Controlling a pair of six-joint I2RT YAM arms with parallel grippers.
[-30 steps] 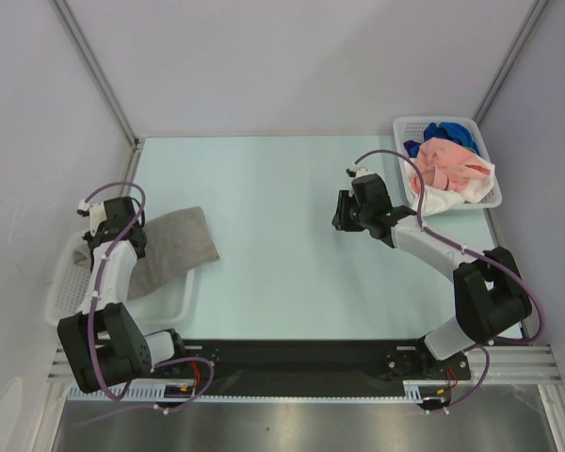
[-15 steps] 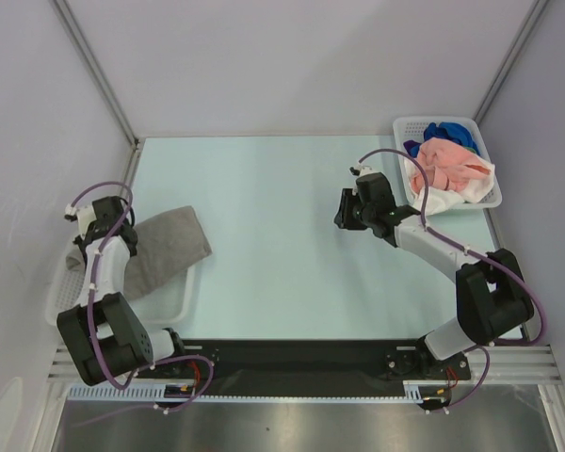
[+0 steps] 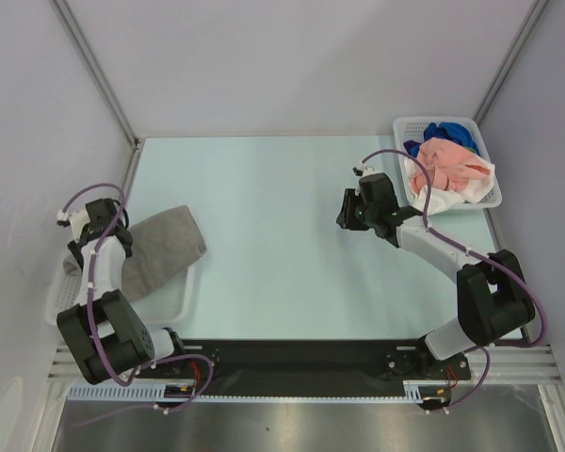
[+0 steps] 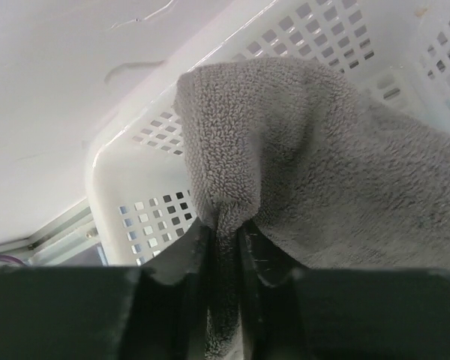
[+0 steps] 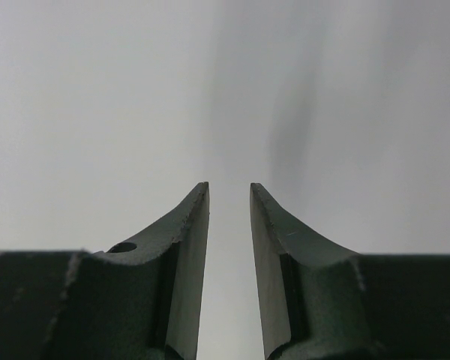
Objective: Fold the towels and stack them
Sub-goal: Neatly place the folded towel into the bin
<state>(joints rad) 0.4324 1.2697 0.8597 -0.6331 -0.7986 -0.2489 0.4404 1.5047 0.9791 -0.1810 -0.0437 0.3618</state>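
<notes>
A grey towel (image 3: 162,247) lies mostly over the left white basket (image 3: 183,299), with only its right end past the rim. My left gripper (image 3: 79,252) sits at the basket's outer left side. In the left wrist view a bunched fold of the grey towel (image 4: 322,150) is pinched between my left gripper (image 4: 223,229) fingers, above the lattice basket (image 4: 135,217). My right gripper (image 3: 343,213) hovers over the table at centre right. Its fingers (image 5: 191,225) stand slightly apart, with nothing between them. Pink (image 3: 447,158), blue (image 3: 443,132) and white (image 3: 443,200) towels lie heaped in the right basket (image 3: 410,124).
Grey enclosure walls with metal posts surround the table on the left, the back and the right. The two arm bases sit on a black rail at the near edge. Purple cables loop off both arms.
My left gripper has moved left and slightly nearer, and the grey towel has been dragged left with it, further over the basket. The right arm has barely shifted.
</notes>
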